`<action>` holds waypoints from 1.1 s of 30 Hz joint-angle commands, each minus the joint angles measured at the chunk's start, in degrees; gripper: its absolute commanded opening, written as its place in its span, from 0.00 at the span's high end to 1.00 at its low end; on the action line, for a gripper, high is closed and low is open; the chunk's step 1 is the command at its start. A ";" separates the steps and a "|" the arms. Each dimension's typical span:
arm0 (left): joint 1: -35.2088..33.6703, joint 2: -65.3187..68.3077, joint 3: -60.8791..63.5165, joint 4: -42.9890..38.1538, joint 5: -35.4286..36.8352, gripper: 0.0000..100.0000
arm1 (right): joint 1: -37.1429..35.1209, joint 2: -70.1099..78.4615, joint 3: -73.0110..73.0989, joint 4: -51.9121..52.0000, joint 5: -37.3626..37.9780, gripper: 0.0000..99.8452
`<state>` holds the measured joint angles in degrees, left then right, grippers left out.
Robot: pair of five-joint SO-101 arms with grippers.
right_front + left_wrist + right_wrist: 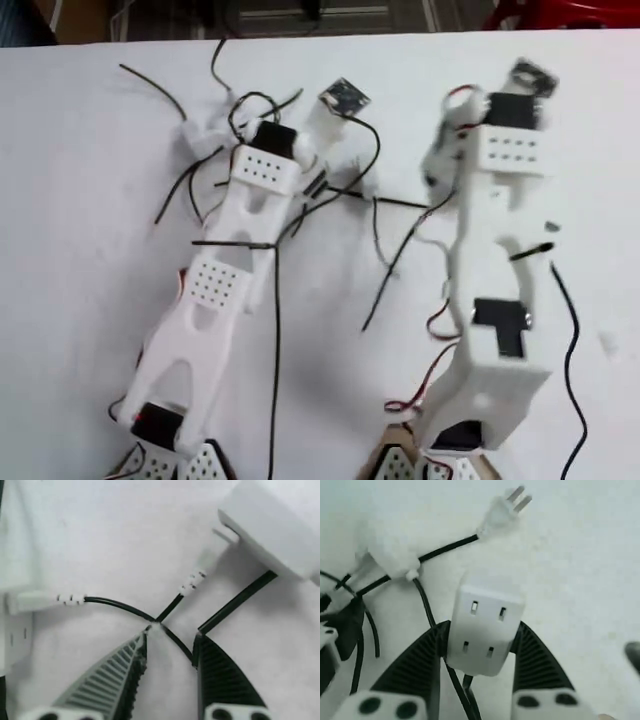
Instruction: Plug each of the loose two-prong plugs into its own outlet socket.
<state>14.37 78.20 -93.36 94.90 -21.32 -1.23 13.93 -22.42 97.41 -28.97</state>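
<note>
My right gripper [481, 628] is shut on a white outlet block [487, 607] with two pairs of slots facing the camera. Beyond it a loose white two-prong plug [504, 511] lies on the table, prongs pointing away, on a black cord. My left gripper [170, 642] stands open just above the table, over two crossing black cords [159, 621]. One cord runs to a white plug [37, 600] beside a slotted white block [14, 635]. The other ends in a ribbed white plug [194, 581] near a white block [272, 527] with a prong showing.
White tabletop [90, 300] with thin black cords [275, 330] strewn across the middle and back. Both white arms [225, 270] [495, 250] stretch from the near edge toward the far side. A dark cluster of cords [347, 625] lies beside the right gripper.
</note>
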 commanded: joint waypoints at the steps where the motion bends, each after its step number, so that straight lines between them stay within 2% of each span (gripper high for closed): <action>1: -1.71 -1.45 -2.29 -0.44 0.53 0.83 | -3.03 -5.05 1.67 -1.27 -0.62 0.98; 6: -2.59 -1.45 -2.29 -0.79 0.53 0.83 | -2.77 -6.90 0.62 1.10 0.88 0.98; 11: -2.59 -1.45 -2.29 -0.88 0.53 0.83 | 2.77 -17.10 -1.58 1.10 7.03 0.98; 15: -2.68 -1.45 -2.29 -1.58 0.53 0.83 | 3.47 -25.63 -2.64 1.10 8.88 0.98; 18: -2.77 -1.45 -2.29 -1.23 0.53 0.83 | 0.84 -29.41 -2.55 0.92 8.97 0.98; 23: -4.70 -1.45 -2.29 -1.49 0.70 0.83 | -6.81 -27.30 -2.81 0.57 8.44 0.98; 29: -9.45 -1.45 -2.29 -1.05 1.41 0.83 | -11.21 -16.40 -2.37 -3.47 1.49 0.98; 33: -14.20 -1.54 -2.29 -1.23 8.35 0.83 | -12.18 -4.44 -2.73 -6.55 -8.97 0.98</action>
<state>5.14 78.20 -93.36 94.20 -18.59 -12.13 3.47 -23.21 93.19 -31.34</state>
